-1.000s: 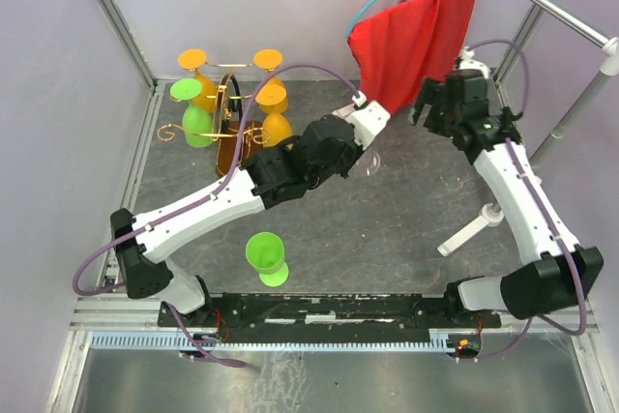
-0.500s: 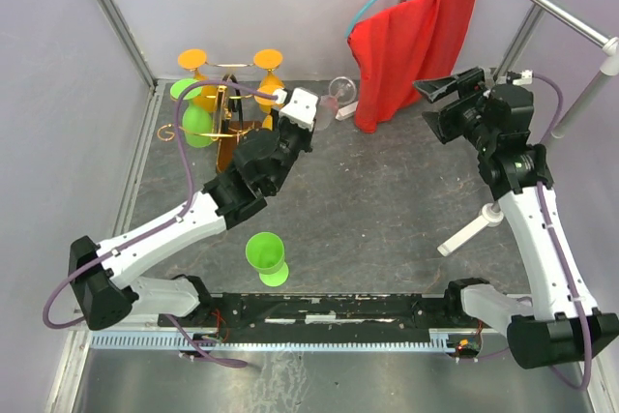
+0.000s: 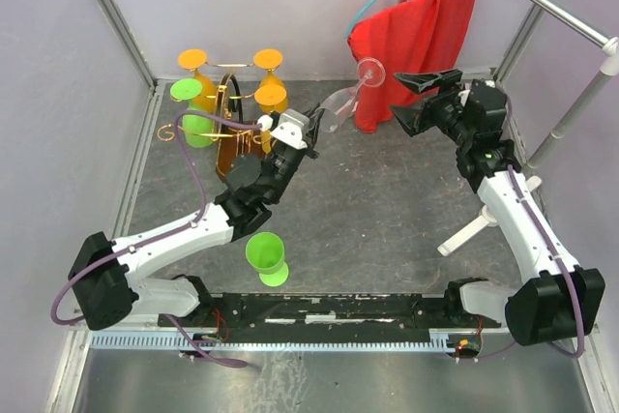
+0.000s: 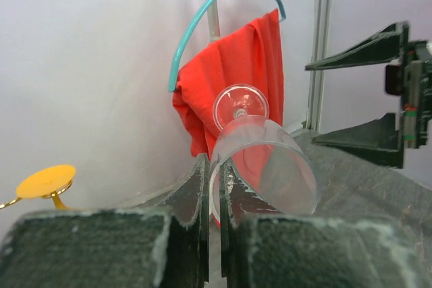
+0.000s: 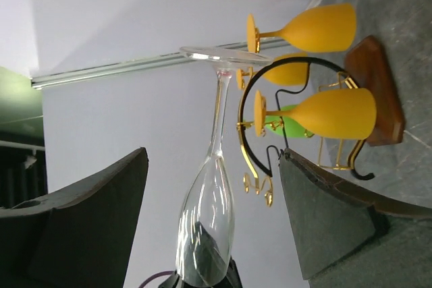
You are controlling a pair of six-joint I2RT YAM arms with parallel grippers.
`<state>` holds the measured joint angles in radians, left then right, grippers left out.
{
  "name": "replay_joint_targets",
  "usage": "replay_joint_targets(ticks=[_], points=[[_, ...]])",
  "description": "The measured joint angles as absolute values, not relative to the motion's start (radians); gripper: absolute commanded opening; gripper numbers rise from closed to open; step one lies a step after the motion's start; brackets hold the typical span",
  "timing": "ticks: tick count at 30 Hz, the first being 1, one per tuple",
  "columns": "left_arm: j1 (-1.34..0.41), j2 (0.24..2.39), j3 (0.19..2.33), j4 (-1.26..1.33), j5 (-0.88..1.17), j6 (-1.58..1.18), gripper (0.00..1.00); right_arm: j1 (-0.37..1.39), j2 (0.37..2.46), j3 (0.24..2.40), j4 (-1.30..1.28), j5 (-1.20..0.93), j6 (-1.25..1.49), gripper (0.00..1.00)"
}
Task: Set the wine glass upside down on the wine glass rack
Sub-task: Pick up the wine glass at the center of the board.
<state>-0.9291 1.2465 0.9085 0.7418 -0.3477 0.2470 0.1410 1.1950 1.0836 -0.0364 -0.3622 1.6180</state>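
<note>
My left gripper (image 3: 311, 129) is shut on the rim of a clear wine glass (image 3: 340, 102) and holds it in the air, tilted, with its foot up and to the right. The left wrist view shows the fingers (image 4: 196, 187) pinching the glass (image 4: 266, 160) at the rim. My right gripper (image 3: 395, 100) is open and points at the glass's foot, a little apart from it. In the right wrist view the glass (image 5: 208, 214) shows between the open fingers (image 5: 101, 200), untouched. The copper wire rack (image 3: 229, 111) on its brown base stands at the back left with orange and green glasses hanging on it, and it also shows in the right wrist view (image 5: 251, 160).
A green glass (image 3: 266, 256) stands upright near the front of the table. A red cloth (image 3: 416, 41) hangs on a teal hanger at the back, right behind the clear glass. A white stand (image 3: 474, 229) lies at the right. Frame posts run along both sides.
My left arm has swung the clear glass from the middle towards the back left and tilted its foot upward. My right gripper has turned and moved left towards the glass, jaws open.
</note>
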Motion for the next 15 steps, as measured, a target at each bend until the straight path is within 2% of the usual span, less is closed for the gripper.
replay_joint_targets(ticks=[15], points=[[-0.929, 1.31, 0.883, 0.935, -0.304, 0.244, 0.03, 0.231, 1.37, 1.11, 0.148, -0.392, 1.732, 0.77]])
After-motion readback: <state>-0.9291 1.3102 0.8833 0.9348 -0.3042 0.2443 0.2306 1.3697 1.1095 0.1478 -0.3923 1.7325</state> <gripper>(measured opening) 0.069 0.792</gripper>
